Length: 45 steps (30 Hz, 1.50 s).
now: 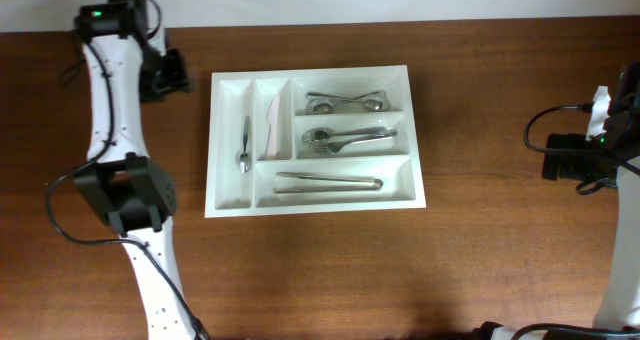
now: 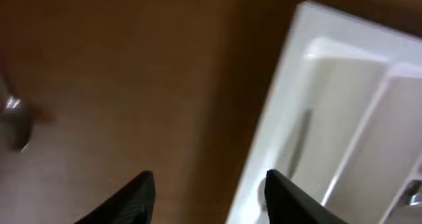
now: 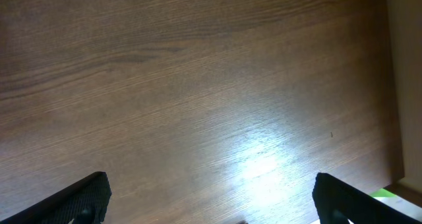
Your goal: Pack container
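Wood-brown surface (image 1: 330,280) lies bare along the near edge, and I see a loose metal spoon on it left of the tray. The large white rectangular plastic cutlery tray with five compartments (image 1: 320,207) sits flat in the middle of the surface. Its nearest long compartment holds a pair of slim metal tongs (image 1: 328,182), and the one behind holds a few metal forks (image 1: 345,138). Level with these, well off to the side, the right pincer (image 1: 565,160) hangs over bare wood with its jaws wide apart and nothing in them. The farthest long compartment holds metal spoons (image 1: 345,103). Of the two narrow compartments, one holds a single small metal spoon (image 1: 245,145) and the other a pale blade-shaped piece (image 1: 272,120) I can't name for sure. Beyond the tray's far left corner, the left pincer (image 1: 165,75) hovers with its jaws apart and empty. Every compartment has something in it, so the packing looks all but finished.
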Available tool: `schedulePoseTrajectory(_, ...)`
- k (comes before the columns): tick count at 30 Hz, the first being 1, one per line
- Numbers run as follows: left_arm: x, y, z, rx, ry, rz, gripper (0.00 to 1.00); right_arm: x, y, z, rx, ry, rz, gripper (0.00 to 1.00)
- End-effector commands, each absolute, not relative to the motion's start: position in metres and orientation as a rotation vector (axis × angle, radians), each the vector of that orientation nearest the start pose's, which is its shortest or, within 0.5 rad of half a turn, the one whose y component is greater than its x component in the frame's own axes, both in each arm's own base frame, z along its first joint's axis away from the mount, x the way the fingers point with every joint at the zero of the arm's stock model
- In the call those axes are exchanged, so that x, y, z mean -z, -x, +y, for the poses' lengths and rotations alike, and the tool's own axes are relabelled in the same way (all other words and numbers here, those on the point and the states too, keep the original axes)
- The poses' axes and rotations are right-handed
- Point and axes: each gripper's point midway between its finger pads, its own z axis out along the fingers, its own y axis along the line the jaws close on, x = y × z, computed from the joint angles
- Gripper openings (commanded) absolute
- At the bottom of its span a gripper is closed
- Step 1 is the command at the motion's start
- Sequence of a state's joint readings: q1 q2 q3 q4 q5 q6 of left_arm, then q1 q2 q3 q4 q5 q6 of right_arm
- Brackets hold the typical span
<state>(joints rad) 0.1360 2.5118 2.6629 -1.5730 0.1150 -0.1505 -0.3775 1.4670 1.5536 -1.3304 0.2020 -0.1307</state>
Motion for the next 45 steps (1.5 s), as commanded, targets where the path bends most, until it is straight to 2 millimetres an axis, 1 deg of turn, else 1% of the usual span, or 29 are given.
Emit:
schedulePoseTrajectory(1,-0.126,-0.495,0.066,0.162,0.519,2.953,0.56,-0.234,-0.271,-0.149,0.423,-0.419,2.800,0.99)
schedulePoseTrajectory(3,-0.126,-0.492,0.077,0.169,0.685,2.929,0.56,-0.234,-0.271,-0.149,0.423,-0.419,2.800,0.99)
schedulePoseTrajectory(5,-0.126,-0.489,0.090,0.178,0.887,2.882,0.56,-0.234,-0.271,-0.149,0.423,-0.419,2.800,0.99)
schedulePoseTrajectory(8,-0.125,-0.481,0.109,0.190,1.239,2.777,0.56,-0.234,-0.271,-0.149,0.423,-0.419,2.800,0.99)
schedulePoseTrajectory(10,-0.125,-0.474,0.119,0.198,1.426,2.712,0.56,-0.234,-0.271,-0.149,0.423,-0.419,2.800,0.99)
schedulePoseTrajectory(13,-0.125,-0.463,0.129,0.213,1.590,2.663,0.54,-0.234,-0.271,-0.149,0.423,-0.419,2.800,0.99)
schedulePoseTrajectory(14,-0.125,-0.460,0.132,0.211,1.621,2.655,0.54,-0.234,-0.271,-0.149,0.423,-0.419,2.800,0.99)
schedulePoseTrajectory(17,-0.125,-0.455,0.140,0.219,1.646,2.647,0.51,-0.234,-0.271,-0.149,0.423,-0.419,2.800,0.99)
schedulePoseTrajectory(21,-0.126,-0.455,0.142,0.219,1.636,2.650,0.51,-0.234,-0.271,-0.149,0.423,-0.419,2.800,0.99)
schedulePoseTrajectory(25,-0.130,-0.455,0.140,0.219,1.515,2.703,0.52,-0.234,-0.271,-0.149,0.423,-0.419,2.800,0.99)
schedulePoseTrajectory(26,-0.134,-0.455,0.140,0.219,1.478,2.712,0.55,-0.234,-0.271,-0.149,0.423,-0.419,2.800,0.99)
schedulePoseTrajectory(29,-0.152,-0.453,0.144,0.216,1.395,2.706,0.56,-0.234,-0.271,-0.149,0.423,-0.419,2.800,0.99)
schedulePoseTrajectory(31,-0.170,-0.450,0.147,0.198,1.326,2.692,0.57,-0.234,-0.271,-0.149,0.423,-0.419,2.800,0.99)
schedulePoseTrajectory(35,-0.207,-0.440,0.155,0.103,1.202,2.656,0.58,-0.234,-0.271,-0.149,0.423,-0.419,2.800,0.99)
schedulePoseTrajectory(36,-0.216,-0.436,0.156,0.084,1.196,2.636,0.59,-0.234,-0.271,-0.149,0.423,-0.419,2.800,0.99)
schedulePoseTrajectory(37,-0.222,-0.434,0.156,0.079,1.198,2.624,0.58,-0.234,-0.271,-0.149,0.423,-0.419,2.800,0.99)
schedulePoseTrajectory(40,-0.233,-0.423,0.161,0.024,1.280,2.568,0.58,-0.234,-0.271,-0.149,0.423,-0.419,2.800,0.99)
schedulePoseTrajectory(43,-0.246,-0.405,0.174,-0.116,1.331,2.517,0.58,-0.234,-0.271,-0.149,0.423,-0.419,2.800,0.99)
schedulePoseTrajectory(45,-0.258,-0.390,0.182,-0.160,1.349,2.488,0.59,-0.234,-0.271,-0.149,0.423,-0.419,2.800,0.99)
